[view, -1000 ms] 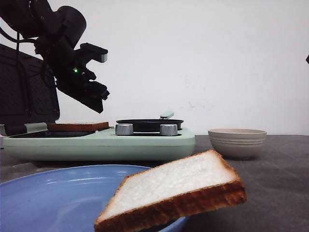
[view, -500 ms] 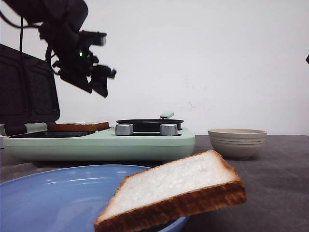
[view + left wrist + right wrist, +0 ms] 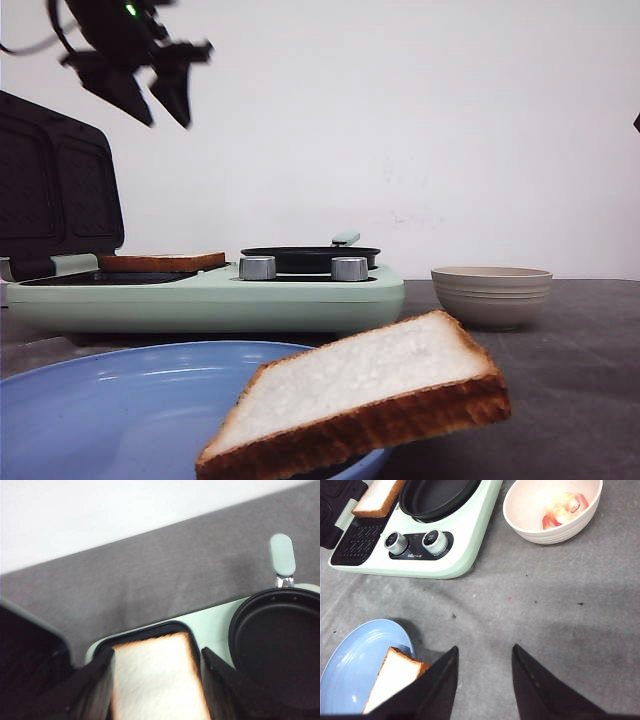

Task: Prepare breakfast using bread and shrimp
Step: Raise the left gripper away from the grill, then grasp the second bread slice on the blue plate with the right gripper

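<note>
One bread slice (image 3: pixel 162 262) lies on the dark grill plate of the mint-green cooker (image 3: pixel 210 297); it also shows in the left wrist view (image 3: pixel 155 680) and the right wrist view (image 3: pixel 378 497). My left gripper (image 3: pixel 152 95) is open and empty, high above that slice. The second bread slice (image 3: pixel 360 395) leans on the blue plate (image 3: pixel 110 400), also in the right wrist view (image 3: pixel 390 680). The orange-red shrimp (image 3: pixel 563 509) lies in the beige bowl (image 3: pixel 490 293). My right gripper (image 3: pixel 485 652) is open and empty above bare table, right of the plate.
The cooker's black lid (image 3: pixel 55 185) stands open at the left. A black round pan (image 3: pixel 310 257) with a mint handle sits on the cooker's right half, behind two silver knobs (image 3: pixel 257 267). The table is covered with grey cloth (image 3: pixel 560 610).
My left gripper has risen and moved left, away from the bread on the grill plate, with nothing in it. Nothing else has moved.
</note>
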You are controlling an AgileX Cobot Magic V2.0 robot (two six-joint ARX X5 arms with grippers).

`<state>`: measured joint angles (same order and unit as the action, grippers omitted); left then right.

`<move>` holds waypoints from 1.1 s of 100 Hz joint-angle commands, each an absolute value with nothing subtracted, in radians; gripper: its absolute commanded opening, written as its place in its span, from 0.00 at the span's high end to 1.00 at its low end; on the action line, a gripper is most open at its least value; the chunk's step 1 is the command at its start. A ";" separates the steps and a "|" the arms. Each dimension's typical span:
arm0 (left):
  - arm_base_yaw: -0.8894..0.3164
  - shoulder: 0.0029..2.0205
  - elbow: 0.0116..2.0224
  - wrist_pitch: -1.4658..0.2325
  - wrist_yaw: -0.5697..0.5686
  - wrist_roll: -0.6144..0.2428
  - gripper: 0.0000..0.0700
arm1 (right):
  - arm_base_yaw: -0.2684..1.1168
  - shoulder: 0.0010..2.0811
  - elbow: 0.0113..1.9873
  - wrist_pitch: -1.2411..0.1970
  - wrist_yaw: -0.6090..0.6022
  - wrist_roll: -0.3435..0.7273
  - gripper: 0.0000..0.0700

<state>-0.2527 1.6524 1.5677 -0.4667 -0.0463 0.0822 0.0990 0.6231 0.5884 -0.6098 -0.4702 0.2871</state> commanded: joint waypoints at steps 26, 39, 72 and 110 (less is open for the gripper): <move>-0.180 1.495 1.496 -0.501 0.144 0.031 0.61 | 0.102 0.625 0.604 -0.608 -0.472 0.281 0.71; -0.163 1.389 1.365 -0.452 0.159 0.006 0.61 | 0.102 0.625 0.604 -0.610 -0.475 0.281 0.71; -0.150 0.993 0.967 -0.339 0.153 -0.031 0.61 | 0.102 0.627 0.604 -0.668 -0.516 0.290 0.71; -0.150 0.691 0.732 -0.366 0.119 -0.084 0.61 | 0.165 0.670 0.533 -0.678 -0.620 0.334 0.60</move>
<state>-0.1505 0.7071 0.7418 -0.3649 0.1234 -0.0635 0.1413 0.6483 0.5621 -0.6979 -0.5968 0.3012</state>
